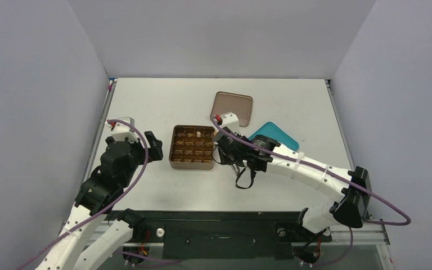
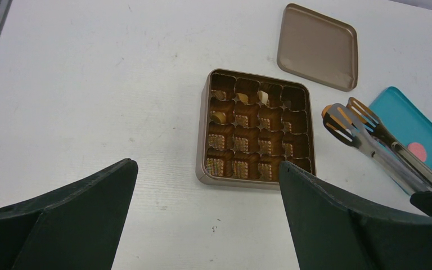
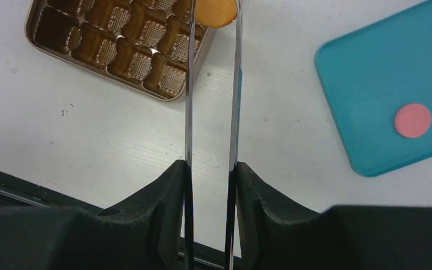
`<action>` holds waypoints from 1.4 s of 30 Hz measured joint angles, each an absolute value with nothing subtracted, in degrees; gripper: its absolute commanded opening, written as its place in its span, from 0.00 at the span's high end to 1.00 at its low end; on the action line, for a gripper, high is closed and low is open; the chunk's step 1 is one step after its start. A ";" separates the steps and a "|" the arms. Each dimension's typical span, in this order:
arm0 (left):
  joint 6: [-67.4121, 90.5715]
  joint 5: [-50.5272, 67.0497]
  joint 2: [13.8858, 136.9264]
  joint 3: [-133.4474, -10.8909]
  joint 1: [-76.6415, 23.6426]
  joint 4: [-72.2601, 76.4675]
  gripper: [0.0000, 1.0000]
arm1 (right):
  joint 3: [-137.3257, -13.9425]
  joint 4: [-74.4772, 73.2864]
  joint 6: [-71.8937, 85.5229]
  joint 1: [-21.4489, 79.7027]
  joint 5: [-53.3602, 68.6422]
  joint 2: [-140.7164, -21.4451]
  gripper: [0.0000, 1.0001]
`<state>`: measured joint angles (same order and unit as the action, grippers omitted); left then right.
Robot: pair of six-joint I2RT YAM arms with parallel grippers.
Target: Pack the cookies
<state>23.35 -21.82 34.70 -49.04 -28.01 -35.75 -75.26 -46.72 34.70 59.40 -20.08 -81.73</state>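
Observation:
My right gripper is shut on a pair of metal tongs. The tong tips pinch an orange round cookie by the right edge of the brown gridded tin. A pink round cookie lies on the teal plate. One cream piece sits in a far-row cell of the tin. My left gripper is open with nothing in it and hangs over bare table just left of and in front of the tin.
The tin's flat brown lid lies behind the tin to the right. The teal plate is right of the tin, partly under my right arm. White walls close the table on three sides.

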 measured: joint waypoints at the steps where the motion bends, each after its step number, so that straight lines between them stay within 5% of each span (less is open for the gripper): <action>1: 23.35 -21.82 34.70 -49.04 -28.01 -35.73 0.03 | -75.99 -46.72 34.37 59.68 -19.62 -82.72 0.75; 25: 23.33 -21.82 34.70 -49.04 -28.01 -35.75 0.03 | -89.86 -44.14 30.68 61.98 -12.14 -100.86 0.72; 42: 23.33 -21.82 34.70 -49.04 -28.01 -35.75 0.03 | -91.61 -43.51 30.68 61.91 -11.75 -102.13 0.68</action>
